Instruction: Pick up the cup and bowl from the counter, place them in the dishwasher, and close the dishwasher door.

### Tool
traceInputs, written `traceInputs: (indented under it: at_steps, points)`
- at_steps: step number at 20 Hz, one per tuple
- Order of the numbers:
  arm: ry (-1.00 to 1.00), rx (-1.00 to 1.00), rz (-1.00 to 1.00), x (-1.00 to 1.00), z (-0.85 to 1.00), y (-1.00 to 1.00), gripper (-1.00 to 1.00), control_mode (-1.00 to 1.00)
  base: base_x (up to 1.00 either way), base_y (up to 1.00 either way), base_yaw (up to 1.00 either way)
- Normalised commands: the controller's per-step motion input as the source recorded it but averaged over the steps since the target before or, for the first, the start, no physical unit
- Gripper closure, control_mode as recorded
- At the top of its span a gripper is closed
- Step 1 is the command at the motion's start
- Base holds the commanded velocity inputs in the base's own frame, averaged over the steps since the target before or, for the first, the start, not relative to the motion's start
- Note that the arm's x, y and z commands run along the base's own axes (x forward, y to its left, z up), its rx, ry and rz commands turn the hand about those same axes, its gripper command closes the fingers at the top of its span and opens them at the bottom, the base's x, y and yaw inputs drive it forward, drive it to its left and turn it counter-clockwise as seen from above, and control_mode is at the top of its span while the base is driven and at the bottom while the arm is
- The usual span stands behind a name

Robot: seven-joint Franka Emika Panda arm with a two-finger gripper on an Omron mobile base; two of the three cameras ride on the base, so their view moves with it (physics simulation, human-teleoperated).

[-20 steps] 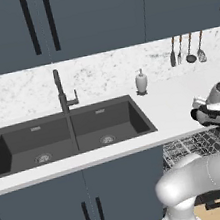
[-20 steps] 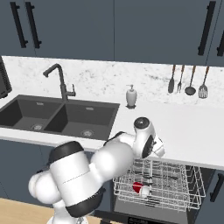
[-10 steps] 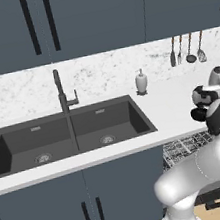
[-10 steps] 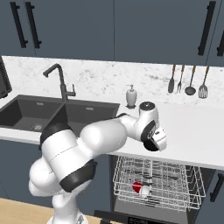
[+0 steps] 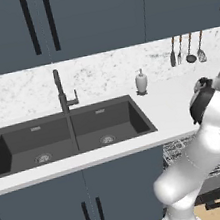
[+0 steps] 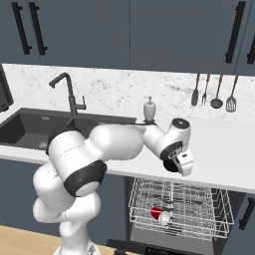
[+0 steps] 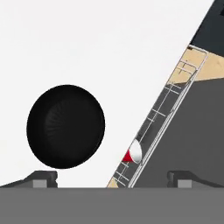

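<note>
The gripper (image 7: 112, 178) stands wide open and holds nothing; in the hand view a black bowl (image 7: 65, 126) sits at nine o'clock on the counter (image 7: 131, 52). In the right base view, the dishwasher (image 6: 179, 206) rack holds what looks like the red-and-white cup (image 6: 160, 214), at six o'clock. In the left base view the sink (image 5: 70, 134) basins are bare.

Counter (image 6: 224, 149): runs left to right below the wall cupboards (image 6: 149, 35). Sink (image 5: 70, 134): set into the counter's left part, tap (image 5: 62, 97) behind its middle. Soap bottle (image 6: 149, 109): on the counter at the back, right of the sink. Utensils (image 6: 214, 92): hanging on the wall further right. Bowl (image 7: 65, 127): on the counter, near its front edge. Dishwasher (image 6: 149, 244): under the counter, right of the sink; rack (image 6: 179, 204) pulled out. Cup (image 6: 160, 214): in the rack, lying on its side.
</note>
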Motion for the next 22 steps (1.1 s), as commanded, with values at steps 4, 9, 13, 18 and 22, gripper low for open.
traceInputs:
  at_steps: [4,9,13,18,22]
  points:
    - [0.07,0.0,0.0,0.16,-0.25,0.0,-1.0,-1.0,0.0,0.0,0.0]
    - [0.14,0.0,0.0,0.29,-0.26,0.0,-1.0,-1.0,0.0,0.0,0.0]
    - [0.11,0.0,0.0,0.33,-0.17,-0.01,-1.0,-1.0,0.0,0.0,0.0]
    - [0.06,0.0,0.0,0.08,-0.04,-0.18,-1.0,-1.0,0.0,0.0,0.0]
    - [0.0,0.0,0.0,0.0,-0.09,-0.26,-1.0,-1.0,0.0,0.0,0.0]
